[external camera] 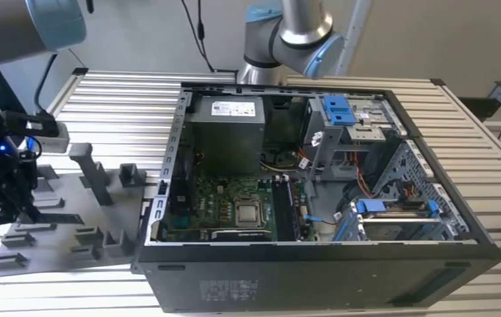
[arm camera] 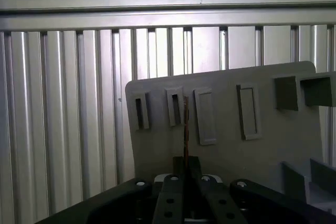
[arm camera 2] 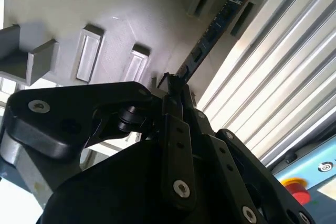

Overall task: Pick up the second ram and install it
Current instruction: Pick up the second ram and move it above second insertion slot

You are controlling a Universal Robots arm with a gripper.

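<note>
Jaws are clenching on 1 end of the ram [arm camera 2: 212,30], the gripper [arm camera 2: 176,85] holding it edge-on, probably so that it is running parallel to the narrow slots of the grey fixture [arm camera 2: 105,3]; whether it is clear of its slot cannot be told. In the exterior view the fixture is lying at 9 o'clock from the open case [external camera: 321,277], whose side wall is standing between gripper and motherboard [external camera: 224,198].
</note>
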